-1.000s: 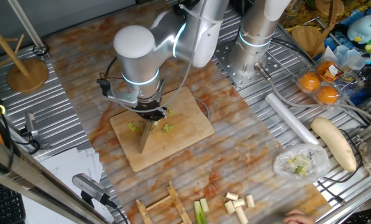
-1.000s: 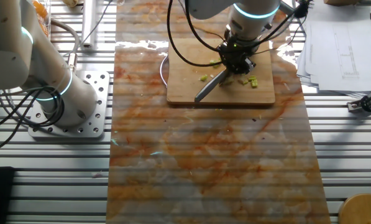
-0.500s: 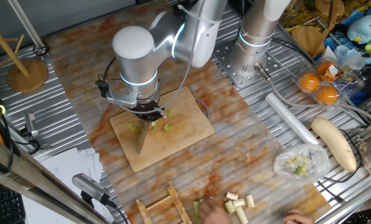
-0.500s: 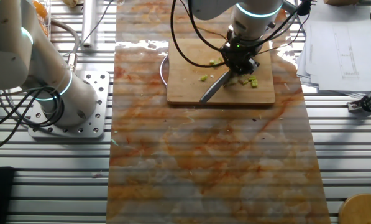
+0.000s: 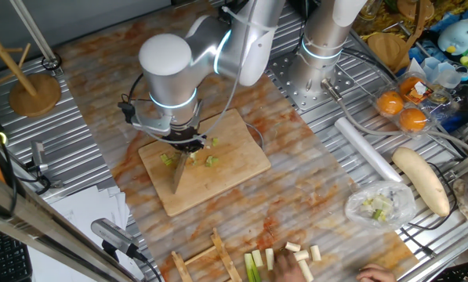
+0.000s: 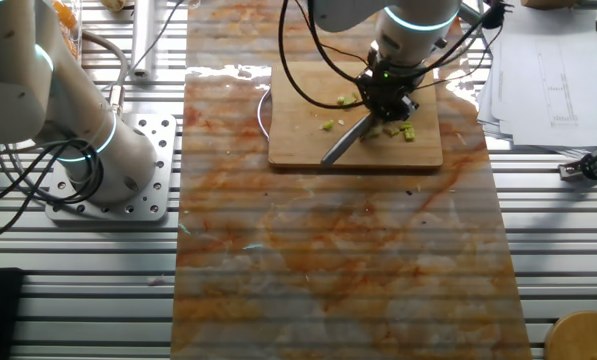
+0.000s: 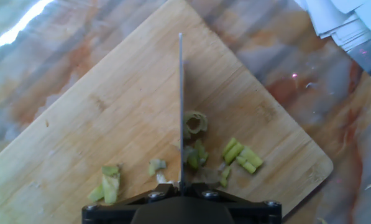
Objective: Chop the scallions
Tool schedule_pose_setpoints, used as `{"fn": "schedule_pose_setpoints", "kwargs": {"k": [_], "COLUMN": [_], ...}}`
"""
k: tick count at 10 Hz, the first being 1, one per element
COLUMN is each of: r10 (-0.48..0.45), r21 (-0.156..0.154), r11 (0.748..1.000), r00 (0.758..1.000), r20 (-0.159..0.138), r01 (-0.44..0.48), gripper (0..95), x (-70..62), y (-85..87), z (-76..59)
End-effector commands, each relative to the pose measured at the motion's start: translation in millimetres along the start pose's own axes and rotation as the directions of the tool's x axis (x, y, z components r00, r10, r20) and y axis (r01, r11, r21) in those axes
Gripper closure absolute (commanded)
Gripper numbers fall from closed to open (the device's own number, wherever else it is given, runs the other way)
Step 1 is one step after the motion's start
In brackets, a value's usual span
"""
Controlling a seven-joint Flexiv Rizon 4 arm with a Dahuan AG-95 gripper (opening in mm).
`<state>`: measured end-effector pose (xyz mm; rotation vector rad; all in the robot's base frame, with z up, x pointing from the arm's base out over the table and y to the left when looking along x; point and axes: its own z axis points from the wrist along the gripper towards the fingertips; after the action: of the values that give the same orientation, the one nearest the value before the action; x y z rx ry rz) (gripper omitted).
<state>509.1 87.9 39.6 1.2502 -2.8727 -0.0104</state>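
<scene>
My gripper (image 5: 188,144) is shut on a knife (image 5: 179,174) whose blade slopes down onto the wooden board (image 5: 237,168). Small green scallion bits (image 5: 211,160) lie on the board on both sides of the blade. In the other fixed view the gripper (image 6: 386,100) holds the knife (image 6: 343,140) over the board (image 6: 298,145), with bits (image 6: 408,131) beside it. In the hand view the gripper (image 7: 180,186) grips the blade (image 7: 180,106) edge-on; a ring-shaped scallion piece (image 7: 196,122) touches it, with bits (image 7: 241,155) to the right and bits (image 7: 109,185) to the left.
Pale stalk cylinders (image 5: 300,254) and a person's hand (image 5: 284,268) are at the table's front edge. A plastic bag (image 5: 379,205), a pale banana-shaped vegetable (image 5: 422,180), oranges (image 5: 402,110) and a white roll (image 5: 367,149) lie right. A second arm's base (image 6: 98,170) stands beside the table.
My gripper and knife have shifted only slightly over the board. A person's hand has come in at the front edge and moved the stalk pieces there.
</scene>
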Motion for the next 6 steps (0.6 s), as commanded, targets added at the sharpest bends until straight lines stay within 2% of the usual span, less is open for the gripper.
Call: {"fn": "schedule_pose_setpoints", "kwargs": {"k": [1,2,4,6], "r10": [0.008,0.029,0.102,0.142], "r21": [-0.005,-0.014,-0.058,-0.087], "r11": [1.000,0.999,0.993,0.986], "r00": [1.000,0.999,0.995,0.989], "r20": [0.007,0.013,0.022,0.032], "r01": [-0.008,-0.029,-0.101,-0.139], "gripper": [95.0,95.0,95.0,95.0], "x": [2.5,4.3,5.6,8.5], "y": [4.6,8.3,18.4,26.1], "z": [0.6,0.1,-9.0,-12.7]}}
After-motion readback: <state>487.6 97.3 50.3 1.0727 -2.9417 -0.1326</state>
